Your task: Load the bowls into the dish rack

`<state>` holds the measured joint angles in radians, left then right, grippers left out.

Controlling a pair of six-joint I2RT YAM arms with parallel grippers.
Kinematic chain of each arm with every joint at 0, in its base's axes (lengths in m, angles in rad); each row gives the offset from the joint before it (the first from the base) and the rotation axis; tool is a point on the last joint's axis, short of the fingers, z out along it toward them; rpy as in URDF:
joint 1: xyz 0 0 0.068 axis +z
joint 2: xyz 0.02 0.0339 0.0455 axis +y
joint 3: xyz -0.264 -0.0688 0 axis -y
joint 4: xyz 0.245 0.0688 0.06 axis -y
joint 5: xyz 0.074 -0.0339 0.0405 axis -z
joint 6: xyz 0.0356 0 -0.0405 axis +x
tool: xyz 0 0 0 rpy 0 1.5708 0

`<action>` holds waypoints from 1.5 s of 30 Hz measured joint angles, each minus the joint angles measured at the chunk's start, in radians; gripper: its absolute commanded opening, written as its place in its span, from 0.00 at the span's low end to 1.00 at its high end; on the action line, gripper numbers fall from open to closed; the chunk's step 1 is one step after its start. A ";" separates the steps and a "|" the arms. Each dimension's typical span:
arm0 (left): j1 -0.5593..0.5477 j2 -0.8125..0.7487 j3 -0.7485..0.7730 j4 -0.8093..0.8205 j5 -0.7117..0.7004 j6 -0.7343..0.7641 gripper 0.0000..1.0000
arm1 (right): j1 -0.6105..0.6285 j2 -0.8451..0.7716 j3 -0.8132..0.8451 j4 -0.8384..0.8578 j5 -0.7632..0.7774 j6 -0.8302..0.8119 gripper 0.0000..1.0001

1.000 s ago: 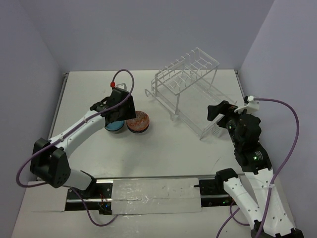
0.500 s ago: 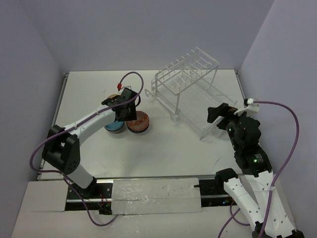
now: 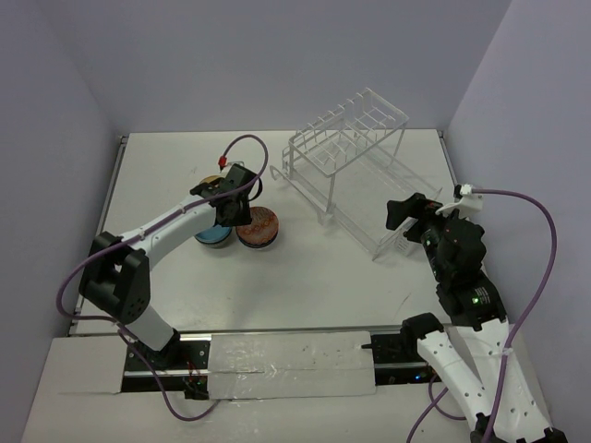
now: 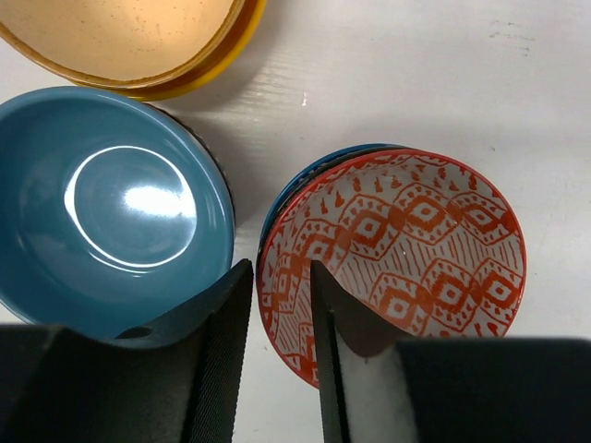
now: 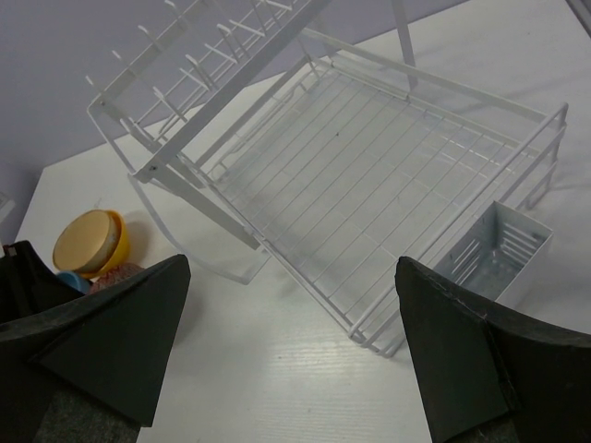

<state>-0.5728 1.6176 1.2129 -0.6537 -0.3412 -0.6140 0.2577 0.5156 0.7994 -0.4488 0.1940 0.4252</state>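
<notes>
My left gripper (image 3: pixel 238 205) is closing over the left rim of the red-patterned bowl (image 4: pixel 416 249), one finger inside it and one outside. That bowl (image 3: pixel 257 226) rests on a blue-rimmed bowl (image 4: pixel 305 171) on the table. A plain blue bowl (image 4: pixel 111 208) sits to its left and shows in the top view (image 3: pixel 213 236). A tan bowl stacked in an orange-yellow one (image 4: pixel 138 37) lies behind. The white wire dish rack (image 3: pixel 346 152) stands at the back right. My right gripper (image 3: pixel 404 214) is open and empty, just in front of the rack (image 5: pixel 369 185).
The rack's small cutlery basket (image 5: pixel 494 249) hangs on its near right corner, close to my right gripper. The tan bowl (image 5: pixel 88 242) shows at the left of the right wrist view. Side walls bound the table left and right.
My left gripper moved down to the red-patterned bowl's rim, then stayed there. The right arm barely shifted.
</notes>
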 measured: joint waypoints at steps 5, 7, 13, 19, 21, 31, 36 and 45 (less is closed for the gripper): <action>0.000 0.013 0.000 0.005 0.011 0.000 0.35 | 0.000 -0.003 -0.003 0.000 0.000 0.000 1.00; 0.000 0.024 0.000 0.005 0.011 0.000 0.34 | 0.000 -0.005 -0.004 0.000 0.000 0.000 1.00; 0.000 0.035 0.000 0.004 0.008 0.001 0.31 | 0.002 -0.013 -0.008 0.000 0.000 -0.001 1.00; 0.001 0.035 0.000 0.001 0.003 0.003 0.16 | 0.002 -0.016 -0.008 0.000 0.000 -0.003 1.00; 0.001 0.035 0.002 -0.001 0.006 0.002 0.06 | 0.002 -0.017 -0.008 0.000 0.000 -0.003 1.00; -0.002 0.024 0.039 0.019 0.043 0.000 0.00 | 0.002 -0.007 -0.008 0.001 -0.041 -0.005 1.00; -0.002 -0.010 0.039 0.013 0.047 0.006 0.00 | 0.015 0.064 0.000 0.002 -0.110 -0.003 1.00; -0.002 -0.095 -0.020 0.059 0.047 0.009 0.00 | 0.150 0.126 0.011 0.002 -0.103 0.007 0.96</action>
<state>-0.5747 1.5227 1.1927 -0.5945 -0.2943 -0.6052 0.4076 0.6411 0.8101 -0.4473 0.0914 0.4320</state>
